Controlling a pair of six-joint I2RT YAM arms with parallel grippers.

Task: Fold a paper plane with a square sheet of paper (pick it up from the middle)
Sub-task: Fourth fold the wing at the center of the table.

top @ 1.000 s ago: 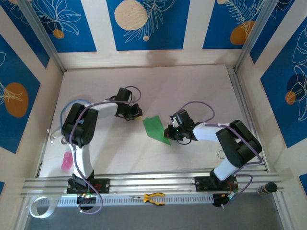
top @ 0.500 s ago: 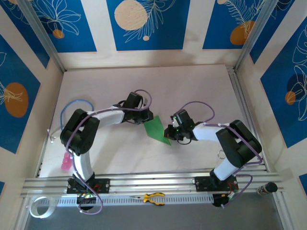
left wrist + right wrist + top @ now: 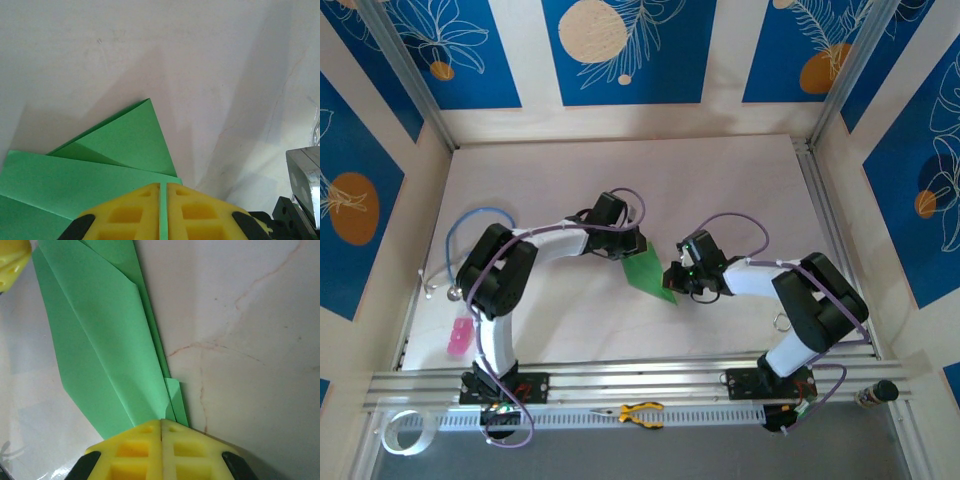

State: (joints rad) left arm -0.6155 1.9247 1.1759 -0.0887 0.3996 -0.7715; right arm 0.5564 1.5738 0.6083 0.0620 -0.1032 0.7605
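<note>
The bright green paper (image 3: 646, 270) lies mid-table, folded into a narrow pointed shape with layered flaps (image 3: 100, 340). My left gripper (image 3: 630, 247) is at its upper left edge, shut apart from a thin slit. In the left wrist view its yellow tips (image 3: 163, 186) sit over the paper (image 3: 100, 170), and green shows through the slit. My right gripper (image 3: 672, 281) is at the paper's lower right end. Its jaws (image 3: 161, 421) are shut tight, with the narrow end running under the tips. I cannot tell whether paper is pinched between them.
A pink object (image 3: 458, 338) lies at the left edge near a blue cable (image 3: 470, 225). Yellow-handled pliers (image 3: 640, 412) and a tape roll (image 3: 400, 432) sit on the front rail. Walls enclose the white table (image 3: 720, 180) on three sides.
My left arm has swung right, bringing its shut gripper from beside the paper onto its upper left edge. The right gripper and the paper have stayed put.
</note>
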